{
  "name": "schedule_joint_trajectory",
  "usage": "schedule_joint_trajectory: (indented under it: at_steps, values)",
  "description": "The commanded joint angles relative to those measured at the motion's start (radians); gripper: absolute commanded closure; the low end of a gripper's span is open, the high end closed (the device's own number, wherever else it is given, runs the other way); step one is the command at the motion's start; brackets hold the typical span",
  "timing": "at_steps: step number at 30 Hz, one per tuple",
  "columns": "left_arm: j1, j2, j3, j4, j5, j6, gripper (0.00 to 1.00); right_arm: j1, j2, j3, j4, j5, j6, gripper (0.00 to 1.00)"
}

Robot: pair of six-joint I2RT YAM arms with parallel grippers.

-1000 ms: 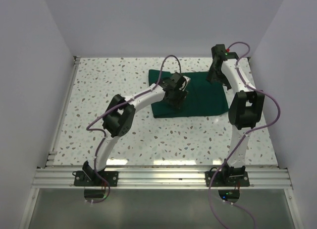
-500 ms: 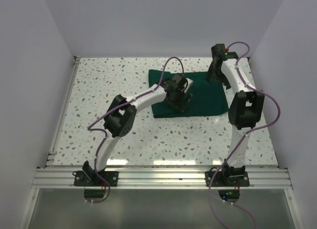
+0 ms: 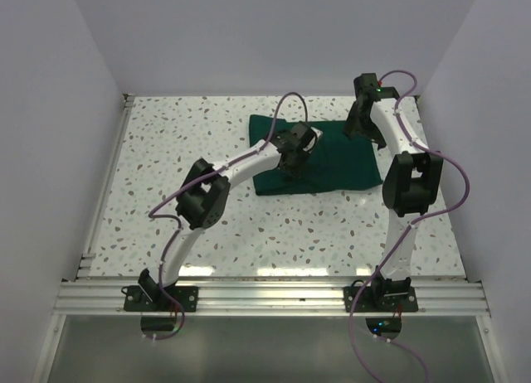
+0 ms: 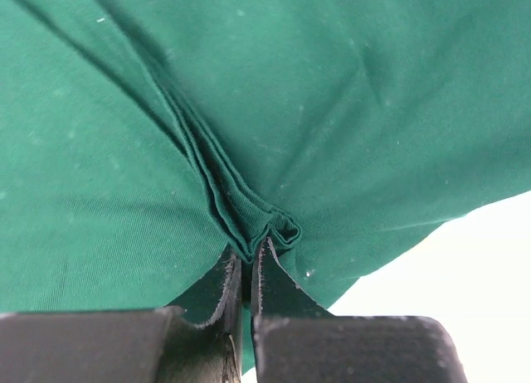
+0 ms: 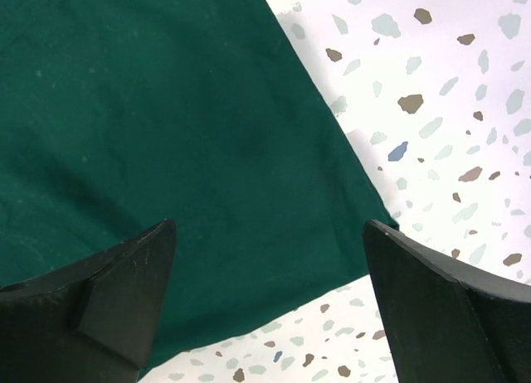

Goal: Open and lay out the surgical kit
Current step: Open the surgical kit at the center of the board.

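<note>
The surgical kit is a folded dark green cloth bundle lying at the back middle of the speckled table; no tray or instruments show. My left gripper is down on the bundle's left-middle part, and in the left wrist view my left gripper is shut on a pinched fold of the green cloth. My right gripper hovers over the bundle's far right corner. In the right wrist view my right gripper stands wide open above the corner of the green cloth, holding nothing.
The speckled table is walled by white panels on the left, back and right. An aluminium rail with both arm bases runs along the near edge. Purple cables loop off both arms.
My left gripper, open a moment ago over the bundle, has shut on a fold of the cloth. The right arm has not moved.
</note>
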Motion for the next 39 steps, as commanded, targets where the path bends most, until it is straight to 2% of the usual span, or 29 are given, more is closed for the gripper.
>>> schedule_joint_trajectory:
  at_steps: [1,3,4,5,6,11,13,15,16,18,20,23,24,25,27,29,30,31,34,37,39]
  values:
    - [0.071,-0.136,-0.003,-0.067,-0.107,-0.015,1.0,-0.001,-0.011,0.027,0.02,-0.025,-0.017,0.02]
    - [0.12,-0.192,-0.025,-0.069,-0.103,-0.067,1.0,-0.001,-0.008,0.036,0.029,-0.036,-0.019,0.02]
    - [0.181,-0.254,-0.065,-0.066,-0.074,-0.089,1.0,0.001,0.001,0.041,0.03,-0.04,-0.017,0.02]
    - [0.214,-0.29,-0.091,-0.052,-0.06,-0.126,0.97,-0.001,0.01,0.048,0.026,-0.046,-0.016,0.02]
    - [0.249,-0.324,-0.122,-0.043,-0.045,-0.141,0.88,0.001,0.019,0.069,0.023,-0.06,-0.013,0.02]
    - [0.461,-0.571,-0.403,0.113,0.081,-0.207,0.86,0.013,0.1,0.172,0.0,-0.066,-0.02,0.02]
    - [0.539,-0.647,-0.524,0.172,0.122,-0.223,0.8,0.016,0.124,0.224,-0.013,-0.072,-0.025,0.02]
    - [0.602,-0.675,-0.622,0.2,0.176,-0.223,0.66,0.018,0.151,0.264,-0.02,-0.08,-0.026,0.02]
    - [0.616,-0.687,-0.645,0.212,0.251,-0.214,0.62,0.019,0.156,0.274,-0.02,-0.092,-0.028,0.02]
    - [0.624,-0.691,-0.691,0.234,0.287,-0.178,0.53,0.022,0.168,0.286,-0.016,-0.105,-0.029,0.02]
    - [0.631,-0.692,-0.722,0.25,0.247,-0.178,0.54,0.024,0.177,0.286,-0.013,-0.125,-0.026,0.02]
    - [0.737,-0.672,-0.803,0.287,0.23,-0.242,0.59,0.033,0.188,0.288,-0.013,-0.146,-0.028,0.02]
    - [0.824,-0.659,-0.832,0.284,0.227,-0.267,0.59,0.034,0.187,0.284,-0.011,-0.149,-0.029,0.02]
    - [0.863,-0.633,-0.845,0.272,0.218,-0.285,0.56,0.034,0.182,0.281,-0.008,-0.154,-0.031,0.02]
    - [0.927,-0.613,-0.852,0.257,0.19,-0.304,0.41,0.034,0.176,0.268,-0.005,-0.168,-0.029,0.02]
    - [0.931,-0.603,-0.834,0.237,0.137,-0.275,0.28,0.036,0.164,0.245,0.003,-0.18,-0.028,0.02]
    - [0.926,-0.606,-0.819,0.241,0.155,-0.266,0.2,0.036,0.158,0.234,0.007,-0.197,-0.028,0.02]
    - [0.92,-0.614,-0.811,0.252,0.167,-0.259,0.17,0.036,0.144,0.222,0.009,-0.207,-0.028,0.02]
    - [0.863,-0.606,-0.765,0.247,0.187,-0.23,0.15,0.045,0.113,0.145,0.019,-0.246,-0.008,0.02]
    - [0.79,-0.582,-0.725,0.226,0.186,-0.22,0.15,0.054,0.04,-0.022,0.067,-0.284,0.035,0.04]
    - [0.732,-0.583,-0.711,0.211,0.155,-0.22,0.16,0.059,-0.036,-0.18,0.14,-0.307,0.067,0.1]
